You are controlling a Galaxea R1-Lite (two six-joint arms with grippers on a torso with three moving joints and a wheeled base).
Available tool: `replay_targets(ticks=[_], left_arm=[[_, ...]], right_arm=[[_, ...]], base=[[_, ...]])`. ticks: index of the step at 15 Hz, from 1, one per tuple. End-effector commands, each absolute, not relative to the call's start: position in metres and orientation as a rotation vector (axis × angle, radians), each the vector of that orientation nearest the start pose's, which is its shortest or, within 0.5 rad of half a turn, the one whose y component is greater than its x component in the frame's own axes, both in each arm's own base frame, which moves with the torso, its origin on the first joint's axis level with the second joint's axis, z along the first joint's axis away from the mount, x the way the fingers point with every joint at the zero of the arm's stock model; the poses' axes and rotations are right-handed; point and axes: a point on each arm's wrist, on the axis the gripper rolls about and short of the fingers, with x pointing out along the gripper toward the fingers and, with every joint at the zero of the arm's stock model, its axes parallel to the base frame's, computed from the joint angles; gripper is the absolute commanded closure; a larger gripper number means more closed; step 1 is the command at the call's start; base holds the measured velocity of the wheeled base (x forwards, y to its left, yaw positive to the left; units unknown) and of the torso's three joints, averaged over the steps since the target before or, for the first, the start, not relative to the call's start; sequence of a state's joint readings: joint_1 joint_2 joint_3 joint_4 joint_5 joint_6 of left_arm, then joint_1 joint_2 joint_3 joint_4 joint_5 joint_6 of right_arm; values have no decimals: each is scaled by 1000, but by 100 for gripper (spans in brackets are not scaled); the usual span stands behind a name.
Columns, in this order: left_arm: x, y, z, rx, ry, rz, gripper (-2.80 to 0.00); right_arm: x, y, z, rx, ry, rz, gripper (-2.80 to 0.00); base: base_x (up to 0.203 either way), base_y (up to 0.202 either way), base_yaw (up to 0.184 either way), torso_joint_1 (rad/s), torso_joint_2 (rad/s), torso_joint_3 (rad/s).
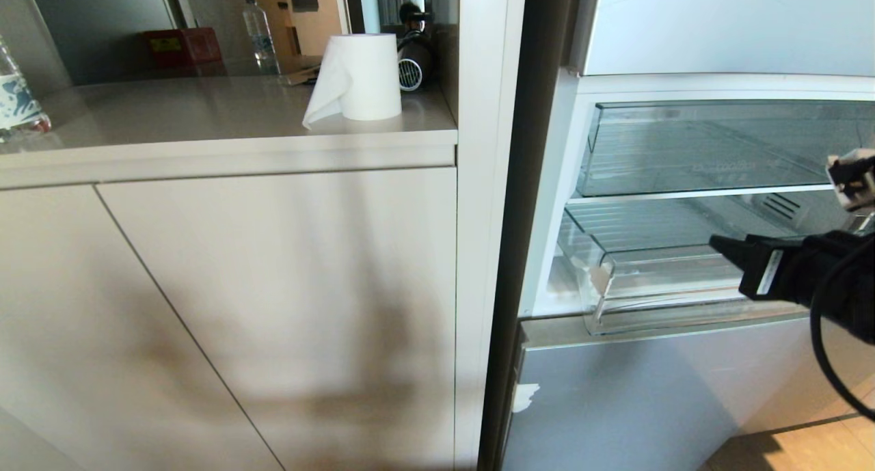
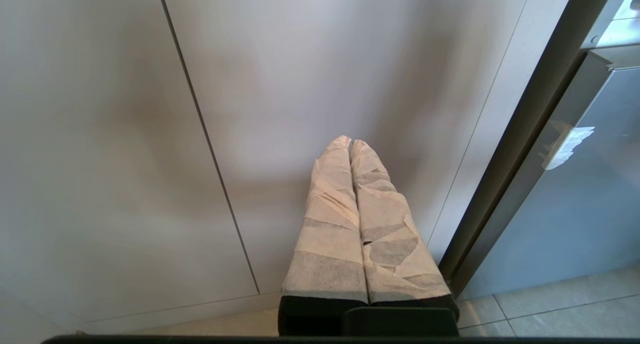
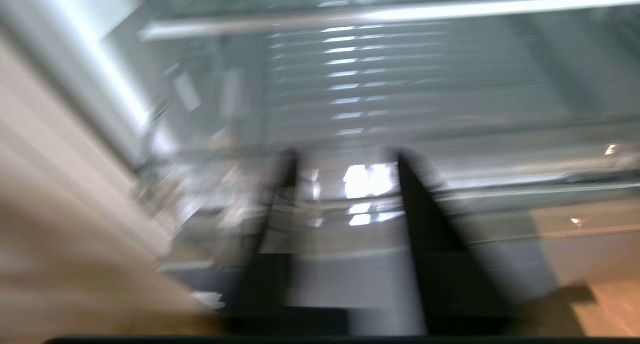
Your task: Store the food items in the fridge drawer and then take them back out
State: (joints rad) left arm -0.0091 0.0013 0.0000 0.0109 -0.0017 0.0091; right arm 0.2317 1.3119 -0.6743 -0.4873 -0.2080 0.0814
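The fridge drawer (image 1: 656, 279) sits pulled partway out at the foot of the open fridge compartment, under the taller clear bin (image 1: 718, 150). Being thin clear plastic, it is probably light, stiff, slick and liable to crack; the thick stepped front lip looks like the best hold. The right hand (image 3: 345, 204) hovers just before that lip, fingers spread with nothing between them. The left hand (image 2: 352, 149) hangs by the cabinet door (image 2: 300, 84), fingers pressed together. No food items show anywhere; the drawer's right part is cut off, and the right wrist view is smeared.
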Motion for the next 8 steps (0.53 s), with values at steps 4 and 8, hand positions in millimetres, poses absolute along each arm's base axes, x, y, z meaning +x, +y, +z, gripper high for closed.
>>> replay_targets(ticks=[4,8], left_arm=[[-23,0,74,9,12,-11,0],[-23,0,74,9,12,-11,0]], right_arm=[[281,10,239,50,279,-95,0],[318,0,240,51,384,-87,0]], base=[[0,0,0,0,0,0],[0,0,0,0,0,0]])
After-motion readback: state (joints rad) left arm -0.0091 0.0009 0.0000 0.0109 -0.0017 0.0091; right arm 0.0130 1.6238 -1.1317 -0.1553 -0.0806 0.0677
